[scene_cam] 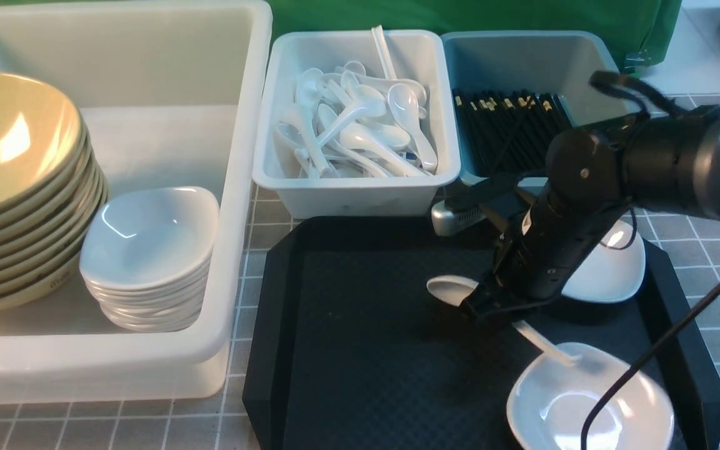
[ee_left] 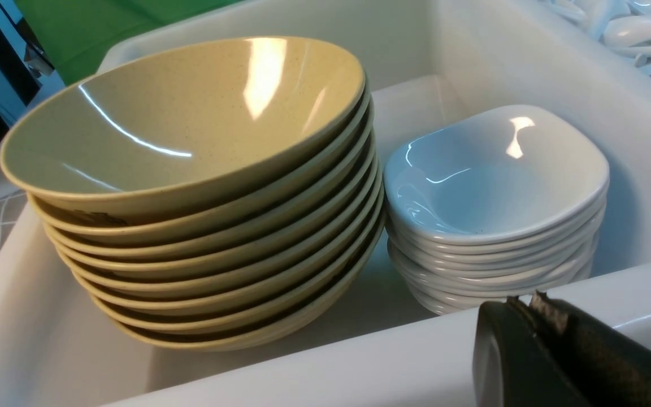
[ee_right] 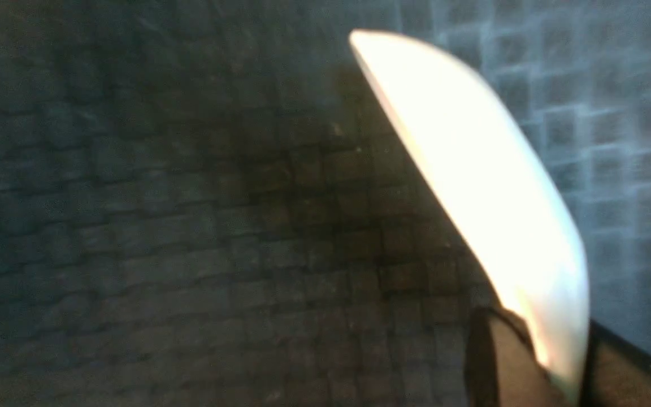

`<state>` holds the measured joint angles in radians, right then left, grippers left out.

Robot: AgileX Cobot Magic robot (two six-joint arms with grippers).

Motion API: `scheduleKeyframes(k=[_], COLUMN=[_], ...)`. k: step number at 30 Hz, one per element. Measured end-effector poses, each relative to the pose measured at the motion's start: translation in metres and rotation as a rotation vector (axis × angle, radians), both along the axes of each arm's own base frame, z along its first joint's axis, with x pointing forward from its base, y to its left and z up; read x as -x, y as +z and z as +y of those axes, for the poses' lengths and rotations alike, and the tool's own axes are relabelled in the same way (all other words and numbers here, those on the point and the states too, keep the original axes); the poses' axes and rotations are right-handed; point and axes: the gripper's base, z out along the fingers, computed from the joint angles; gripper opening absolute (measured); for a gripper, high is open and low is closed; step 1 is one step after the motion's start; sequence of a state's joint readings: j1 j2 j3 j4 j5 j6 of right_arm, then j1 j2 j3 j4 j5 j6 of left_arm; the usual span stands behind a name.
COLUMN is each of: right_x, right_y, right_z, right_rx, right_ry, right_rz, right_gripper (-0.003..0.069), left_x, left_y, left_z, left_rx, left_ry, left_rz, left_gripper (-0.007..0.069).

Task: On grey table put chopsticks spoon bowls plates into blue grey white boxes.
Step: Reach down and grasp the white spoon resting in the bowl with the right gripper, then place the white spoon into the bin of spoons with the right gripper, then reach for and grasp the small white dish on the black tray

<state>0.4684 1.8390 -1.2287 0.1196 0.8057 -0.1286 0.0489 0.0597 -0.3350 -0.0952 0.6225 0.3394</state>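
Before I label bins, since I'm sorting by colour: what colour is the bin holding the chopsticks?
Blue-grey; the bin shows best in the front view.

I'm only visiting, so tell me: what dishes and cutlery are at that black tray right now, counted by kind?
Small white plates on the black tray: 2
White spoon, gripped by the right gripper: 1
Total: 3

A big black tray (scene_cam: 360, 350) lies at the front, a bit to the right. It has a raised rim, cut-off corners and a bumpy floor of tiny squares. Up close the tray floor (ee_right: 190, 226) looks dark and blurry. Far at the back hangs a bright green cloth (scene_cam: 460, 15)
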Motion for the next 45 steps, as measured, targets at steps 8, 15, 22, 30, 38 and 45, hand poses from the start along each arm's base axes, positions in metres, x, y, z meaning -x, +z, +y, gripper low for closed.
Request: scheduleKeyframes(k=[8,15,22,30,38,45], right_x=[-0.004,-0.071,-0.132,-0.121,-0.043,0.043], right_y=[0.079,0.122,0.096,0.122,0.137,0.016], right_z=[0.006,0.035,0.061,0.018,-0.072,-0.099], right_rx=[-0.155,-0.381,-0.399,-0.212,-0.056,0.050], right_ry=[0.067,-0.025,-0.036,0.022,-0.122,-0.087], right_rz=[-0.266,-0.748,-0.778,-0.436,-0.175,0.090], right_gripper=[0.0109,0.0109,0.0235,0.0454,0.0454,0.0454], left_x=[0.000,0.000,0.000,0.000,0.000,0.000], left_y=[0.000,0.000,0.000,0.000,0.000,0.000], left_z=[0.000,0.000,0.000,0.000,0.000,0.000], left_rx=[0.000,0.000,-0.001,-0.001,-0.003,-0.003], left_ry=[0.000,0.000,0.000,0.000,0.001,0.001], left_rz=[0.000,0.000,0.000,0.003,0.002,0.000], left_gripper=[-0.0008,-0.0008,-0.0008,-0.0008,-0.0008,-0.0008])
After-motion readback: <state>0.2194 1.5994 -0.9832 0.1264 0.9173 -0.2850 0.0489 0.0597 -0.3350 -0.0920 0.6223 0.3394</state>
